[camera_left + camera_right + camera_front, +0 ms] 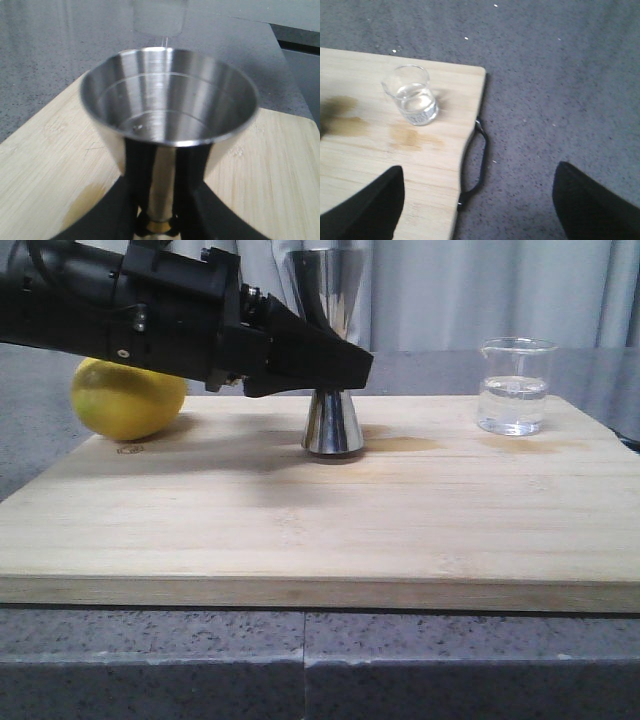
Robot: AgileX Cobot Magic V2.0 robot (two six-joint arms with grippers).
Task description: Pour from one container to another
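The beaker (514, 386) stands upright on the board (300, 530) toward its 2 o'clock corner, well apart from both tools. Clear liquid fills roughly its lower half. In the right wrist view the beaker (412, 96) sits near the board's edge (465, 145) by a dark handle (477, 160), with damp brownish stains on the wood beside it.

At the board's 12 o'clock stands the steel cup (330, 360), upright and hourglass-shaped. The left tool (345, 370) is clamped on its narrow waist; the left wrist view looks down into the cup (167, 100), whose bowl shows a thin shine at the bottom, though whether that is liquid is unclear.

A lemon (128, 398) rests at the 10 o'clock corner, partly behind the left arm.

The right tool (480, 200) hovers with fingers (367, 205) spread wide, holding nothing.

The board lies on a speckled grey bench (300, 660).
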